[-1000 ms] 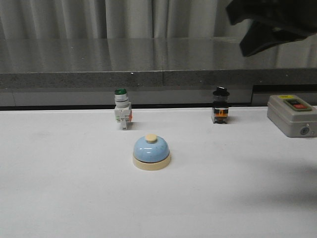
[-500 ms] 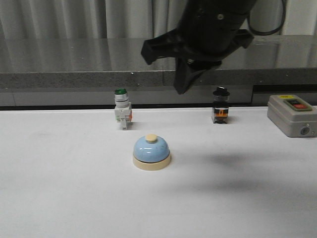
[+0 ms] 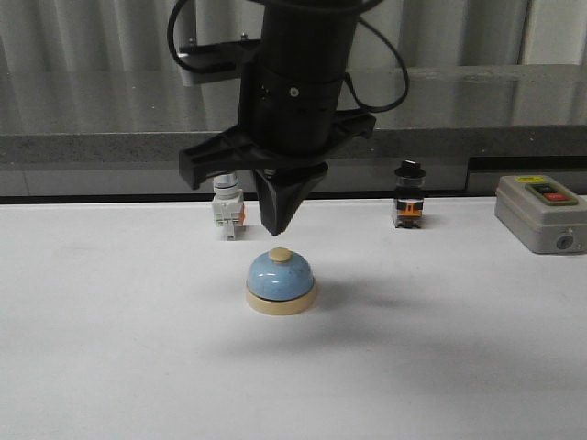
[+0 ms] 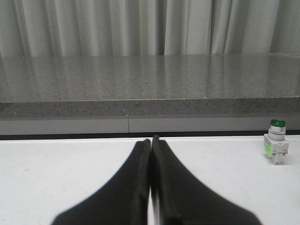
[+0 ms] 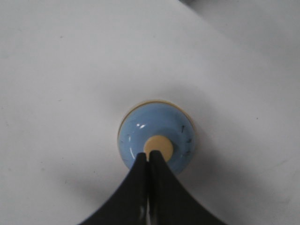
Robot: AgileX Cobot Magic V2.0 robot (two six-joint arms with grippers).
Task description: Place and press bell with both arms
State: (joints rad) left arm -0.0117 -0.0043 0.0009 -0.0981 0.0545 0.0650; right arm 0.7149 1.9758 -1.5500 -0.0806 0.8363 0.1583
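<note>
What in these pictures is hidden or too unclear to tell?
- Front view: the right gripper hides part of the green-capped switch.
- Front view: the grey box is cut off by the picture edge, its labels too small.
- Right wrist view: fingers overlap the bell button; contact unclear.

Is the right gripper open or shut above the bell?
Shut: the right gripper's fingers meet in one point just above the bell's button.

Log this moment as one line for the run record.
right hand: shut, poised just above bell button, not yet touching | left hand: shut, empty, away from bell | bell: upright on table
</note>
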